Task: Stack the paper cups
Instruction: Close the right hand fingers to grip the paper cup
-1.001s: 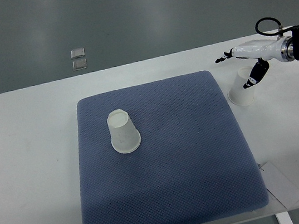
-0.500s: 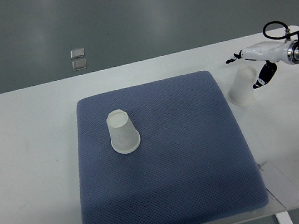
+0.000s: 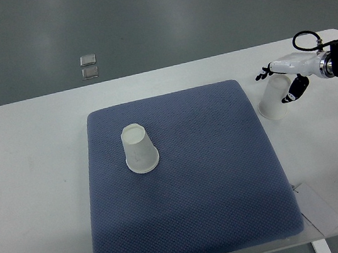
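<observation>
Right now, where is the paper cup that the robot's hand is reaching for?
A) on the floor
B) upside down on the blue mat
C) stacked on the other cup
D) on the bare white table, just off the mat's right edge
D: the cup by the right hand stands on the white table, just beyond the blue mat.

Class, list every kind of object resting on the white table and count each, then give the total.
White upside-down paper cups: 2 (one on the pad, one beside the pad's right edge)
Blue-grey textured square pad: 1
White paper sheet at the table's near right corner: 1
Total: 4
</observation>
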Tool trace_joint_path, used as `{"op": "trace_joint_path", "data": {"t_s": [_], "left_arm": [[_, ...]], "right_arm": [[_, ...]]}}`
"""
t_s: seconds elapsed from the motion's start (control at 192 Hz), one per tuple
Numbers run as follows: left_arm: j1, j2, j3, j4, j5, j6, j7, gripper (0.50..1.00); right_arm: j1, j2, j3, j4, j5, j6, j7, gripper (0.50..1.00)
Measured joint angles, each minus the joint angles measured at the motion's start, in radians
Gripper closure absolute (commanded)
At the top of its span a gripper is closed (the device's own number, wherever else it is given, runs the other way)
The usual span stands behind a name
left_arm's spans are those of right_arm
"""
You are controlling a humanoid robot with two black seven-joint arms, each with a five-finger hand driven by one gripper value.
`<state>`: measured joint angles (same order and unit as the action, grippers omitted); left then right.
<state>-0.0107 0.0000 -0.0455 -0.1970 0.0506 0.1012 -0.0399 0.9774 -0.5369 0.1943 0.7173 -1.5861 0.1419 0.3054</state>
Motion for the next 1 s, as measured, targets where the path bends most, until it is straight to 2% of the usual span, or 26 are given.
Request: {"op": "trace_joint_path", "data": {"t_s": [0.198,0.542,0.61,0.641,0.761,0.829,0.933,1.001], "left_arm": [[0.000,0.000,0.000,0.000,0.000,0.000,0.000,0.500],[0.000,0.000,0.000,-0.001,0.000,0.000,0.000,0.500],[0.000,0.000,0.000,-0.001,0.000,0.000,0.000,0.500],[0.000,0.000,0.000,-0.001,0.000,0.000,0.000,0.500],[0.000,0.000,0.000,-0.001,0.000,0.000,0.000,0.500],[0.000,0.000,0.000,-0.001,0.000,0.000,0.000,0.500],[0.000,0.000,0.000,-0.001,0.000,0.000,0.000,0.500],[0.000,0.000,0.000,-0.001,0.000,0.000,0.000,0.500]], "right_arm": [[0.000,0.001,-0.010,-0.010,0.000,-0.001,0.000,0.705],[0.000,0.001,-0.012,-0.030,0.000,-0.001,0.003,0.758],[0.000,0.001,-0.012,-0.031,0.000,-0.001,0.004,0.781],[0.000,0.001,-0.012,-0.032,0.000,-0.001,0.004,0.814],[0.000,0.001,-0.012,-0.034,0.000,-0.002,0.005,0.879],[-0.001,0.001,-0.012,-0.035,0.000,-0.008,0.005,0.887],[-0.001,-0.005,-0.012,-0.035,0.001,-0.016,0.005,0.932],[0.008,-0.014,-0.009,-0.033,0.004,-0.017,0.010,0.932]]}}
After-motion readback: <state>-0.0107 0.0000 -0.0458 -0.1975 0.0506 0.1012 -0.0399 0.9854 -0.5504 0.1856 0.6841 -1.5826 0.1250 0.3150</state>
